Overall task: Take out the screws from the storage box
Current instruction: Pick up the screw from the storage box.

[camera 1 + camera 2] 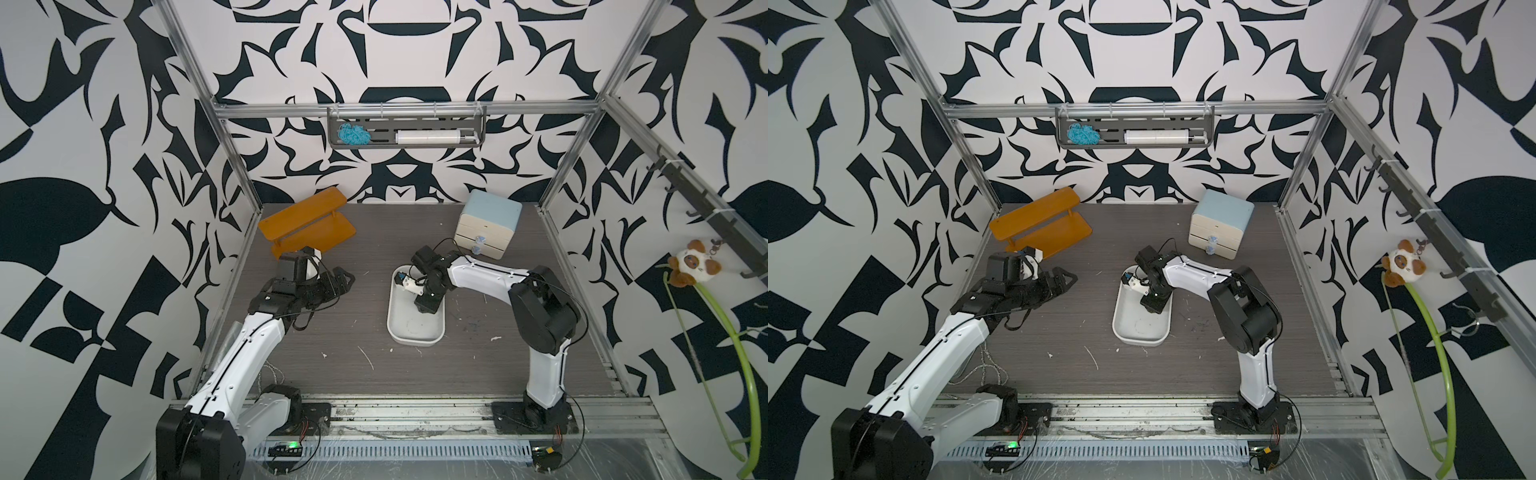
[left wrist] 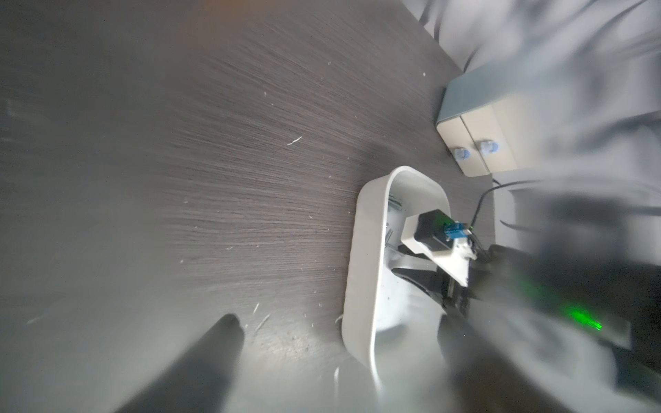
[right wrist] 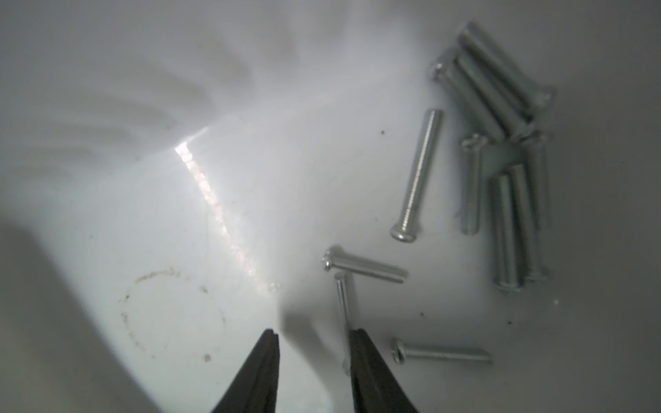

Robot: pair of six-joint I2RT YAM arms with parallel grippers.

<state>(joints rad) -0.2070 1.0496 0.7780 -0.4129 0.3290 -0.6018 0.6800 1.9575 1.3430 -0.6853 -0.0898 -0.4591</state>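
The storage box (image 1: 415, 338) (image 1: 1138, 338) is a shallow white tub in the middle of the dark table. My right gripper (image 1: 424, 306) (image 1: 1153, 306) reaches down into its far half. In the right wrist view several silvery screws (image 3: 500, 107) lie on the box floor (image 3: 179, 250), most of them bunched together. The right gripper (image 3: 314, 334) stands open with a narrow gap, and one thin screw (image 3: 342, 304) lies against the inner face of one finger. My left gripper (image 1: 345, 278) (image 2: 339, 332) hovers wide open and empty, left of the box wall (image 2: 361, 286).
An orange two-tier shelf (image 1: 307, 226) stands at the back left. A cream drawer cabinet with a blue top (image 1: 488, 224) stands at the back right, close behind the right arm. White flecks (image 1: 365, 357) lie on the table in front of the box.
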